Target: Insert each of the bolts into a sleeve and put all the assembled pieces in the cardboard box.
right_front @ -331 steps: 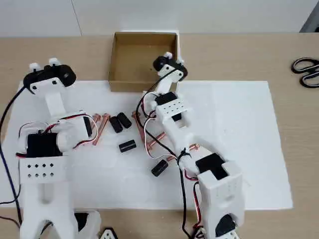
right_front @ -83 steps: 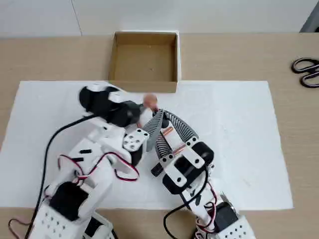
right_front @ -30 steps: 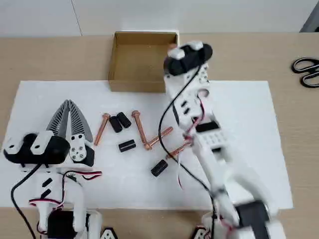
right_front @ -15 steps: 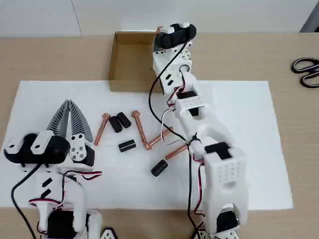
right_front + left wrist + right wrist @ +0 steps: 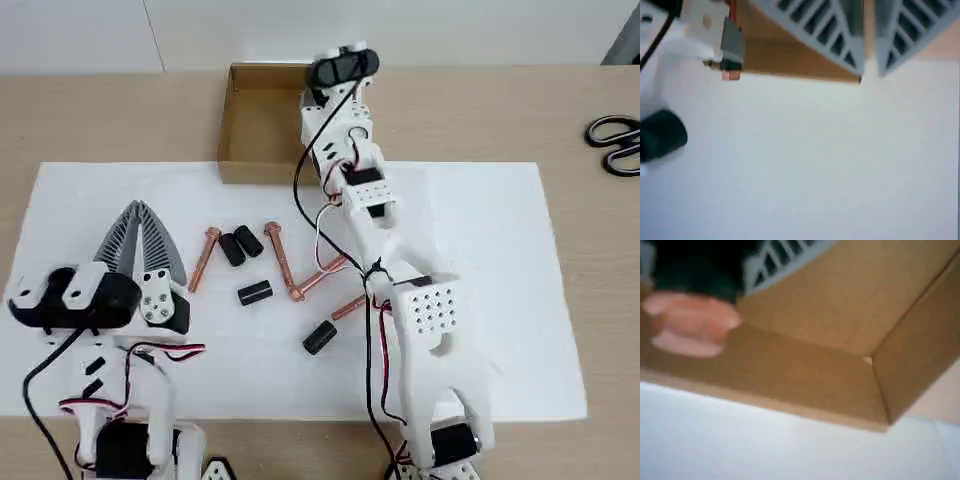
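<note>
My right gripper (image 5: 732, 272) hangs over the cardboard box (image 5: 245, 120), near its right wall, shut on an assembled piece: a black sleeve (image 5: 695, 270) with a copper bolt head (image 5: 687, 322) sticking out. From above, the right arm (image 5: 345, 170) hides that piece. Several loose copper bolts (image 5: 280, 258) and several black sleeves (image 5: 255, 293) lie on the white sheet between the arms. My left gripper (image 5: 135, 207) rests at the sheet's left side with its grey fingers (image 5: 840, 35) together and nothing between them. It points toward the box wall (image 5: 790, 62), and one sleeve (image 5: 660, 135) lies off to its side.
A white paper sheet (image 5: 480, 260) covers the middle of the wooden table. Scissors (image 5: 615, 145) lie at the far right edge. One sleeve (image 5: 320, 337) lies close to the right arm's base link.
The right arm has kept its gripper in about the same spot near the box's right wall, carrying the piece. The left arm has kept still over the last second.
</note>
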